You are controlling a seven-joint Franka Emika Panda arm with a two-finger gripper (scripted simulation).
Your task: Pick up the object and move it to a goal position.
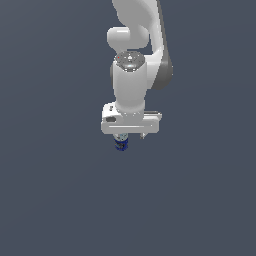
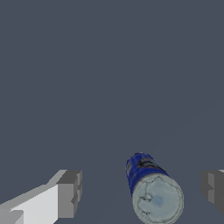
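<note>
The white Franka Panda arm (image 1: 131,75) hangs down from the top of the exterior view, its rounded wrist link vertical and the broad white hand block level beneath it. The white gripper with grey finger pads (image 2: 141,191) points straight down. In the wrist view the jaws are spread wide, one grey pad (image 2: 69,194) on a white finger at one side, the other grey pad (image 2: 213,190) at the far edge. Neither pad is touching anything.

Behind the arm and a blue-and-white can we see a flat, uniform dark grey-blue surface (image 1: 50,200) filling both views. It's plain and unmarked, with no visible edge, seam or texture.
</note>
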